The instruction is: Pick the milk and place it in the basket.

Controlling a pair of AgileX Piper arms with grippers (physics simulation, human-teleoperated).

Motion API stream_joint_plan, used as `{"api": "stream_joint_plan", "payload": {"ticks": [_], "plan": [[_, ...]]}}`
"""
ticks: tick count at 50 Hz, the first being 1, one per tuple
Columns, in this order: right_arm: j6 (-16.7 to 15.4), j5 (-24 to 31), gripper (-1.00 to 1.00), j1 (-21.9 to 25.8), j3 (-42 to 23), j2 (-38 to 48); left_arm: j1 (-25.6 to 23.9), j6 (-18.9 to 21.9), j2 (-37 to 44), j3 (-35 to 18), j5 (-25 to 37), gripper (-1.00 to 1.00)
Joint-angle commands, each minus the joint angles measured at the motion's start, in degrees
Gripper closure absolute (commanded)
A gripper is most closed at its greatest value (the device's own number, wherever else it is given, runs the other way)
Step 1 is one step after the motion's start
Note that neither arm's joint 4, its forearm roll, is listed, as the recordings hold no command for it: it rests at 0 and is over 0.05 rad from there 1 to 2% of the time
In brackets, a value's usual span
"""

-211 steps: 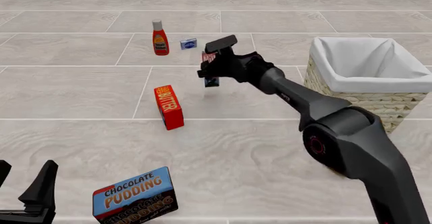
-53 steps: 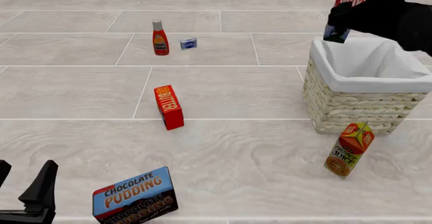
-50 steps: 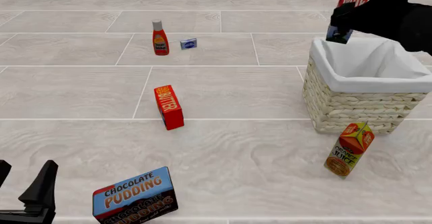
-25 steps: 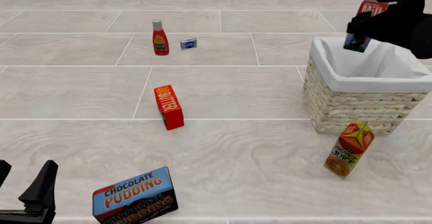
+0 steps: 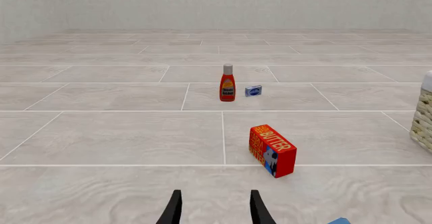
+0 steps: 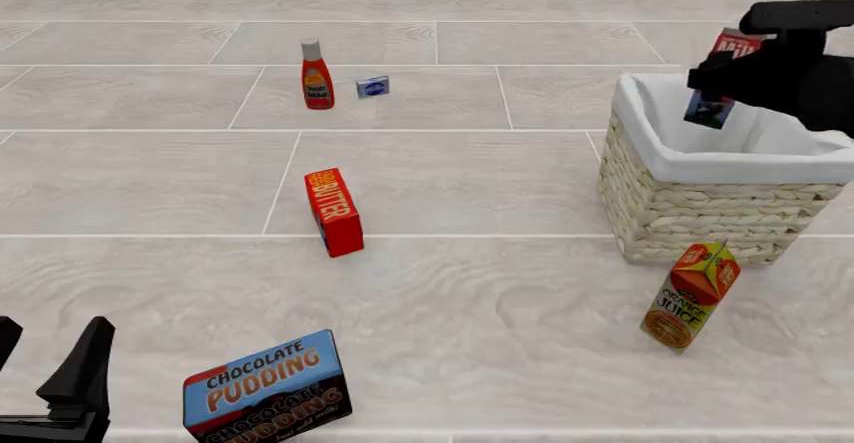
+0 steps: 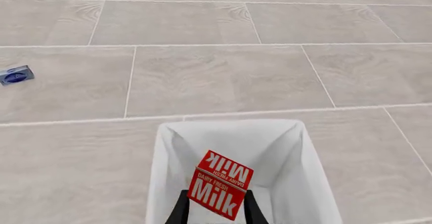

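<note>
Right tool [image 6: 731, 81] gripping milk [image 6: 718, 75], over basket [image 6: 694, 203] opening

- Showed two dark fingertips [image 5: 173, 211] of the left gripper [image 5: 214, 211] at 6 o'clock, spread apart with bare tiled table [image 5: 115, 138] between them.
- Held a red Butter box [image 5: 272, 149] just right of centre, standing on the tiles.
- Placed a red sauce bottle [image 5: 227, 83] upright toward 12 o'clock, with a small blue-and-white packet [image 5: 253, 90] just beside it.
- Caught a sliver of the woven basket [image 5: 425, 118] at 3 o'clock, cut off by the edge.
- Closed with a pale wall [image 5: 216, 4] behind.
</note>
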Motion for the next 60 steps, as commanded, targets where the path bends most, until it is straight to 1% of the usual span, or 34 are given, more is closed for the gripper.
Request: {"api": "stream_joint_plan", "payload": {"ticks": [1, 39, 60], "plan": [[1.5, -0.9, 1.0, -0.8, -1.5, 2.2, 0.0, 0.0, 0.0, 0.0, 0.0, -1.0], [1.6, -3.0, 1.0, -3.3, -2.7, 11.3, 0.0, 0.0, 0.0, 0.0, 0.0, -1.0], [1.8, -3.2, 1.0, -3.8, -2.9, 12.9, 0.0, 0.0, 0.0, 0.0, 0.0, -1.0]]}}
